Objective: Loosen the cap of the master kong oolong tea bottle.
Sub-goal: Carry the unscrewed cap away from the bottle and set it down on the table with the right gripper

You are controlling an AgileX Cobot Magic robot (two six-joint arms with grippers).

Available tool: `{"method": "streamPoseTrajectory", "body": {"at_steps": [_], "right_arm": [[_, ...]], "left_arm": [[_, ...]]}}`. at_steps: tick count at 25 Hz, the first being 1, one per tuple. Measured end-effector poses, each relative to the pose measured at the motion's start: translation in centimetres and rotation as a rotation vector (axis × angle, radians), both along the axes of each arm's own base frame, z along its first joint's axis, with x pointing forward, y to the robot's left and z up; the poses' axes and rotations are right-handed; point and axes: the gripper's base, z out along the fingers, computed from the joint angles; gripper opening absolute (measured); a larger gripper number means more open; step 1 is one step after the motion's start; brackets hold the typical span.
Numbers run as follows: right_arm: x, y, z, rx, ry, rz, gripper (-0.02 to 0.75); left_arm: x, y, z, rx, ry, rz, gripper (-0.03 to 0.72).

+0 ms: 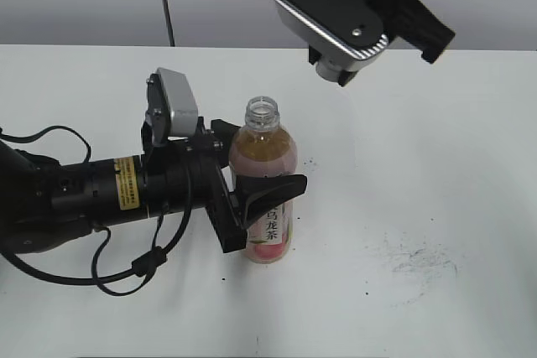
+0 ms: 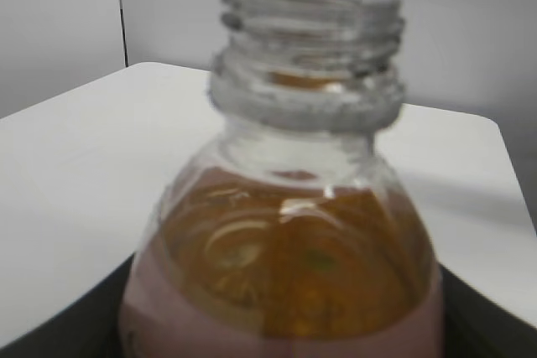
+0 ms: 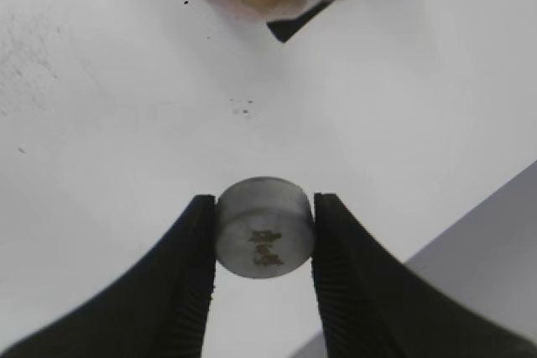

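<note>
- One white worktop [image 1: 436, 165] fills the scene, with a grey wall behind it and a thin dark vertical line running down that wall.
- Scuffs and dark specks mark the worktop to the right of the master kong oolong tea bottle [image 1: 263, 182], with a few tiny specks close to its base.
- The bottle stands upright near the middle of the worktop, amber tea inside, its threaded neck bare and open.
- The left gripper [image 1: 262, 199] reaches in from the bottle's left and is clenched around the bottle at label height, one black finger crossing in front of the label.
- Black cables loop on the worktop left of the bottle, under the left arm.
- The right gripper [image 3: 265, 241] hangs above and to the right of the bottle, clear of the worktop.
- It is grasping the cap [image 3: 265, 225], pinched between its two black fingers, off the bottle, dark mark showing.
</note>
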Motion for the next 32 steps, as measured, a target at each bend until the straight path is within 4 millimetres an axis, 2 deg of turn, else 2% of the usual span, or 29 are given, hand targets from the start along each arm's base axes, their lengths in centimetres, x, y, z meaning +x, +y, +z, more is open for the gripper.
{"method": "streamPoseTrajectory", "body": {"at_steps": [5, 12, 15, 17, 19, 24, 28, 30, 32], "right_arm": [[2.2, -2.7, -4.4, -0.001, 0.163, -0.422, 0.27], [5.1, -5.1, -10.0, 0.004, 0.323, -1.062, 0.27], [5.9, -5.9, -12.5, 0.009, 0.366, -1.364, 0.27], [5.7, -6.6, -14.3, -0.024, 0.397, -1.518, 0.27], [4.8, -7.5, -15.8, -0.077, 0.428, -1.619, 0.27], [2.0, -8.8, -18.9, -0.225, 0.479, -1.748, 0.27], [1.5, -9.1, -20.1, -0.187, 0.46, -1.821, 0.276], [1.7, -9.0, -20.3, -0.151, 0.447, -1.849, 0.322], [1.8, -8.9, -20.3, -0.137, 0.442, -1.876, 0.437]], "left_arm": [[0.0, 0.0, 0.0, -0.001, -0.001, 0.0, 0.445], [0.0, 0.0, 0.0, 0.0, -0.002, 0.0, 0.445], [0.0, 0.0, 0.0, 0.0, -0.002, -0.001, 0.445], [0.0, 0.0, 0.0, 0.0, -0.002, -0.001, 0.445], [0.0, 0.0, 0.0, 0.0, -0.002, -0.001, 0.445], [0.0, 0.0, 0.0, 0.0, -0.002, -0.001, 0.445], [0.0, 0.0, 0.0, 0.0, -0.002, -0.001, 0.445], [0.0, 0.0, 0.0, 0.0, -0.002, -0.001, 0.445], [0.0, 0.0, 0.0, 0.0, -0.002, -0.001, 0.445]]}}
